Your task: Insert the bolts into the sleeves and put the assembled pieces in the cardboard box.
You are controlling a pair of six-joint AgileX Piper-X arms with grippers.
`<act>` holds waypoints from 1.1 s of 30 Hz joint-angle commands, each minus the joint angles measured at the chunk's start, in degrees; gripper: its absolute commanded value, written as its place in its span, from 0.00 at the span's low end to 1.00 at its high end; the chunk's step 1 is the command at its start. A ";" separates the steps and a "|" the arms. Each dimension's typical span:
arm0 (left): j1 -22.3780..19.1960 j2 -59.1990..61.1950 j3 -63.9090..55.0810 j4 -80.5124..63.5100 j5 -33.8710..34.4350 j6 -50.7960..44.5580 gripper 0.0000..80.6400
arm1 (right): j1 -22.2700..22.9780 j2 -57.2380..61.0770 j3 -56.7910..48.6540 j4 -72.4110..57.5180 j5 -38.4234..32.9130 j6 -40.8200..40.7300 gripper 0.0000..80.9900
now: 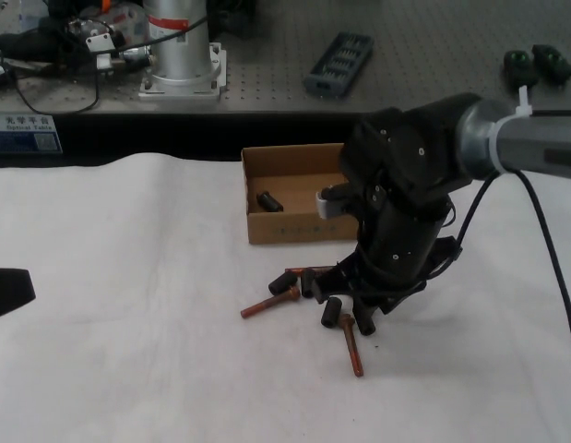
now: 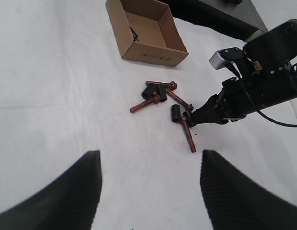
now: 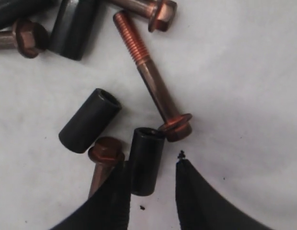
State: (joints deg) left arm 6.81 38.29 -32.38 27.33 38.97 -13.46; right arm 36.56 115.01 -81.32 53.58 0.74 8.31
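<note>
Several copper bolts and black sleeves lie in a loose pile on the white cloth, just in front of the cardboard box [image 1: 294, 226] [image 2: 153, 52]. My right gripper [image 1: 363, 309] [image 3: 152, 165] is down at the pile's right side, open. A black sleeve [image 3: 146, 160] lies between its fingers, close against one finger and apart from the other. A bolt [image 3: 153, 81] lies with its head next to that sleeve, and a second sleeve [image 3: 89, 120] is beside it. One bolt [image 1: 351, 343] lies nearest me. My left gripper [image 2: 149, 155] hangs open over bare cloth at the left.
A dark piece [image 1: 269, 200] lies inside the box. Behind the cloth, the perforated bench carries a metal post base [image 1: 179, 55], a blue tray [image 1: 339, 60] and cables. White cloth spreads to the left and front of the pile.
</note>
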 commanded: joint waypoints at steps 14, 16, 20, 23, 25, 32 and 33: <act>-0.26 -0.29 -0.18 -0.38 0.23 2.26 0.55 | 0.32 2.23 -0.78 -2.93 -0.22 -0.21 0.30; -0.26 -0.29 -0.18 -0.38 0.23 3.20 0.55 | 0.32 2.44 -0.78 -3.22 -0.74 -0.60 0.30; -0.26 -0.29 -0.18 -0.38 0.01 3.20 0.55 | 0.32 2.89 -0.78 -3.22 -0.74 -0.59 0.30; -0.26 -0.29 -0.18 -0.38 -2.06 3.20 0.55 | 0.32 2.86 -0.78 -3.12 -1.54 -0.59 0.30; -0.26 -0.29 -0.18 -0.38 -3.50 3.20 0.55 | 0.32 3.01 -0.78 -2.53 -1.54 -0.72 0.30; -0.26 -0.29 -0.18 -0.38 -4.29 3.20 0.55 | 0.32 2.99 -0.78 -0.58 -1.30 -3.26 0.26; -0.26 -0.29 -0.18 -0.38 -4.29 3.20 0.55 | 0.32 2.99 -0.78 -0.58 -1.30 -3.26 0.22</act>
State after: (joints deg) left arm 6.81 38.29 -32.38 27.33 34.99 -11.35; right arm 36.70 117.67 -81.63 51.75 0.00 5.52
